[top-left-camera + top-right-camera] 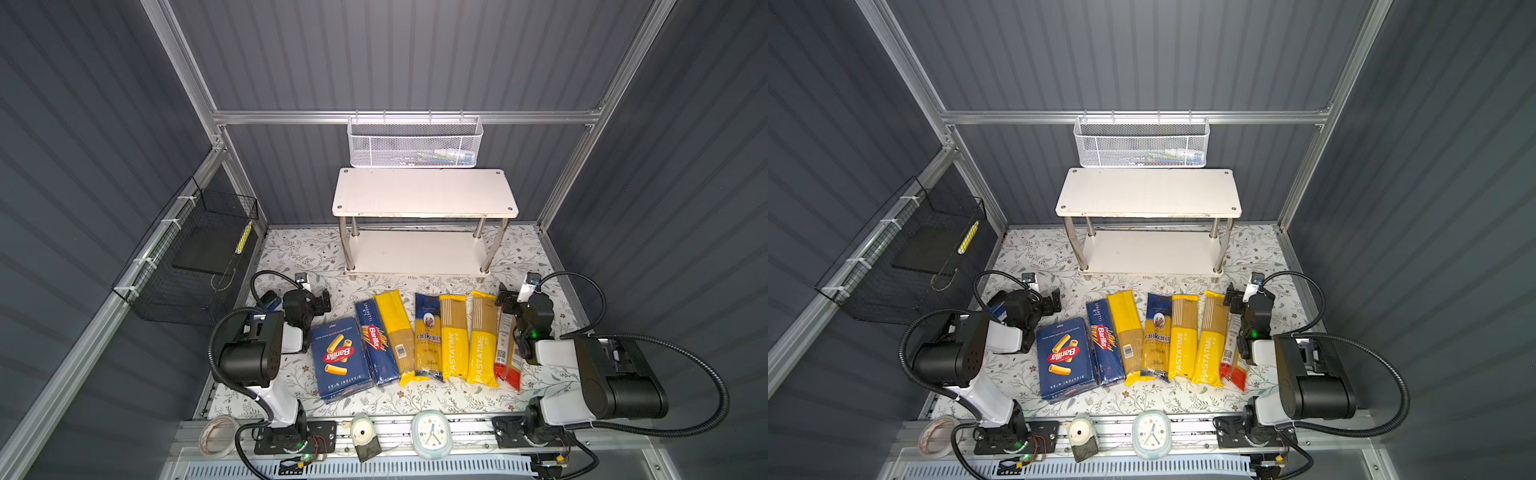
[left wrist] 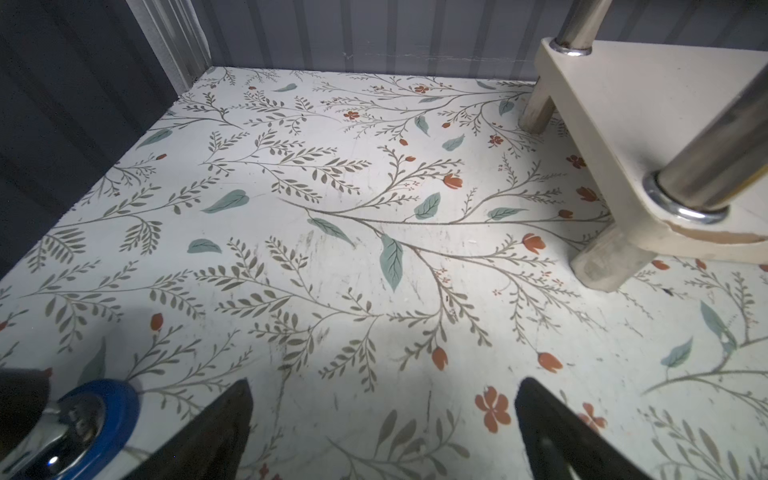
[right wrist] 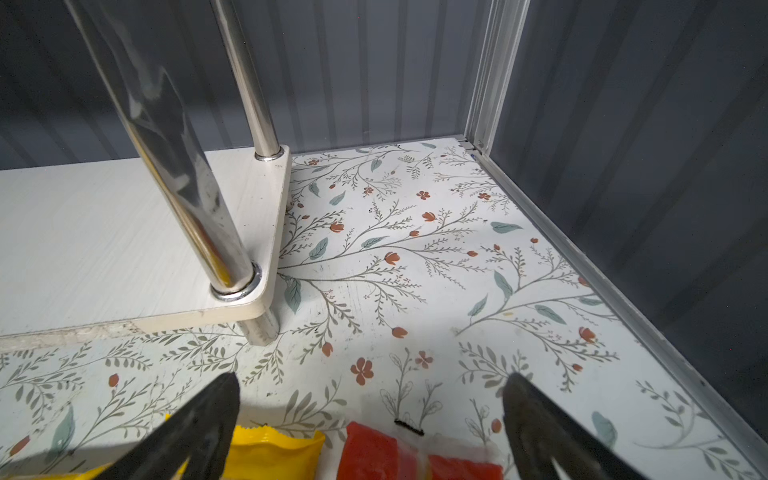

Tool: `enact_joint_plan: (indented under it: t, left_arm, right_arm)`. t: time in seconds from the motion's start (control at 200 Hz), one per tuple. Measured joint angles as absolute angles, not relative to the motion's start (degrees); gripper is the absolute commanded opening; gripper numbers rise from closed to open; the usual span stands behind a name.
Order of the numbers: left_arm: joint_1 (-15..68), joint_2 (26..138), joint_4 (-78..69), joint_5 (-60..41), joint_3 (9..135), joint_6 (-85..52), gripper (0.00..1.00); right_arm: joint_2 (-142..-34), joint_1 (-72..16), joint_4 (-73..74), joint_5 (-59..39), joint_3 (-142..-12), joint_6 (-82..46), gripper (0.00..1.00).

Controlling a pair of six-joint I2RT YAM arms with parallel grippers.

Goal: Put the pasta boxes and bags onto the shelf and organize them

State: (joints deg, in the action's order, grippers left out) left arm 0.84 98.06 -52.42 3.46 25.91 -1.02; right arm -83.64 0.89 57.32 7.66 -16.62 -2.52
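Hovering wide and empty, right tool [image 3: 372, 386] near red bag [image 3: 374, 453] end: likely light, slippery film, brittle strands; grip mid-length. Left tool [image 2: 386, 390] likewise wide, empty.

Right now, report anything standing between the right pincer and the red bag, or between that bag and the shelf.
Nothing visible does. The open right pincer hangs at the red bag's far end, no package between. From that bag to the shelf lies only bare floral table; both tiers are bare.
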Motion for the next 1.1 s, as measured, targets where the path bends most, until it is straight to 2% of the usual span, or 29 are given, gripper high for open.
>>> enact_joint_plan:
  t: [1.1]
  left_arm:
    - [1.21,98.06,-52.21,4.12,26.0,-0.99,0.99]
  right_arm:
    - [-83.64,1.54,56.49,5.91,-16.95,-2.55,0.99]
